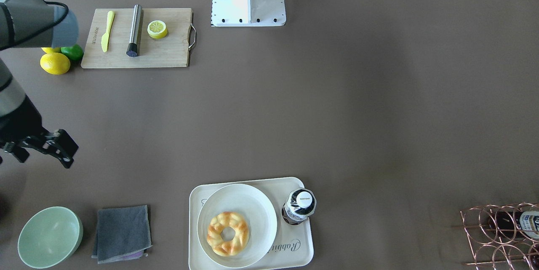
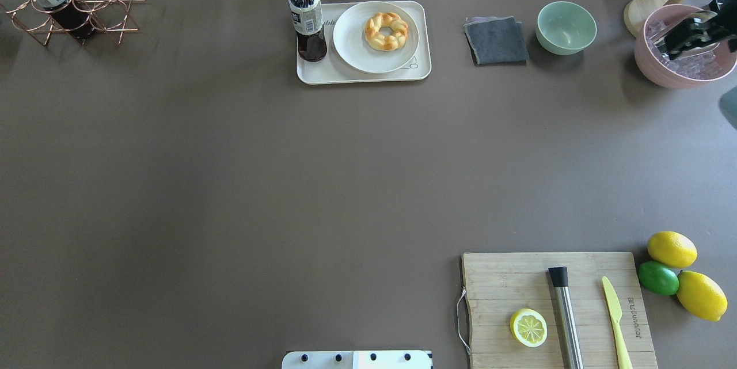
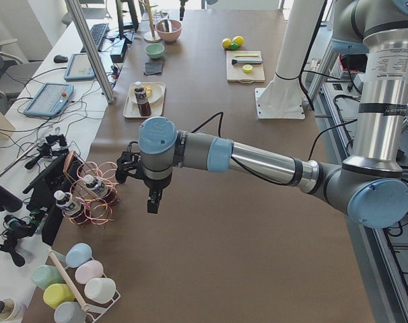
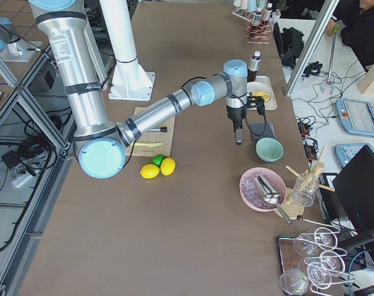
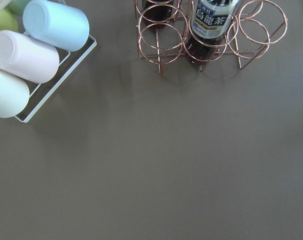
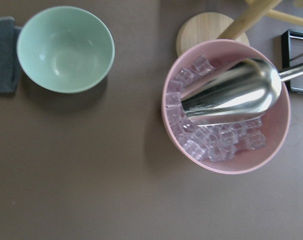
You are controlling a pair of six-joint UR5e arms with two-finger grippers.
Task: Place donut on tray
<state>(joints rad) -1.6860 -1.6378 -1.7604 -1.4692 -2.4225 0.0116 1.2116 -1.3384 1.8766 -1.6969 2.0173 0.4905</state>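
Item: donut (image 1: 228,234), braided ring. Lies flat on a white plate (image 1: 257,202) that sits on the tray (image 1: 301,244) beside a bottle (image 1: 300,204).
Handling, judged: light, soft, easily dented. Pinch one side of the ring gently, one finger through the hole.
Right end effector (image 1: 42,157): spread wide, empty, above the worktop well apart from the donut.
Left end effector (image 3: 153,200): spread wide.

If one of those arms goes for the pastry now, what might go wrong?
The donut lies on a white plate right beside a tall bottle on the tray; a gripper reaching in could tip the bottle.
The right gripper hangs near the pink ice bowl and its scoop; a low swing might clip them.
The left gripper hangs close to the copper rack and could snag it.
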